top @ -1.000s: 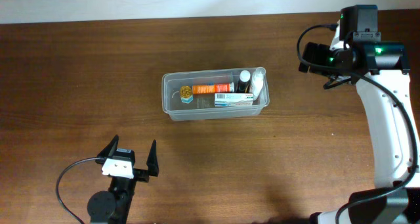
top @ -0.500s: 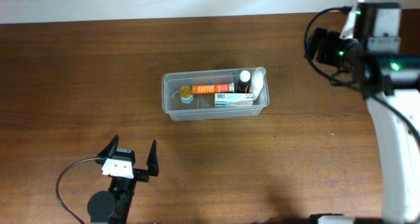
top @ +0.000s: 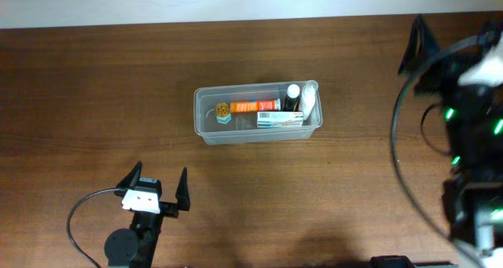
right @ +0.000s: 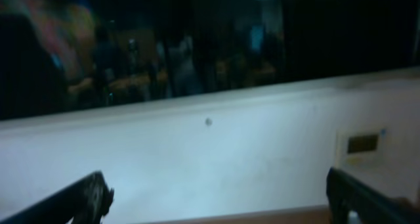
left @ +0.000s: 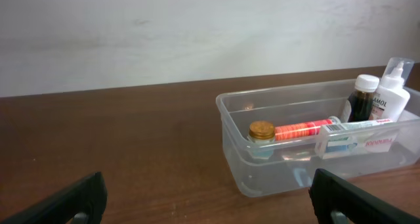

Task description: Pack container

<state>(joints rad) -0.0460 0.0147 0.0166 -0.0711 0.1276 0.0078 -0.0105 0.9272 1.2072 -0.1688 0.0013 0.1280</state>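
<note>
The left arm (top: 130, 244) sits at the near left edge of the desk, its wrist low and pointing toward the far side. The left end effector (top: 162, 169) is spread wide, its two dark fingers (top: 182, 191) well apart and holding nothing; in the left wrist view (left: 207, 178) only their tips show at the bottom corners. The right arm (top: 471, 181) is at the right side, raised high toward the overhead camera and blurred, so its joints are hard to make out. The right end effector (top: 452, 40) points toward the far side, jaws wide apart and empty, and its fingertips (right: 88, 198) frame the right wrist view
</note>
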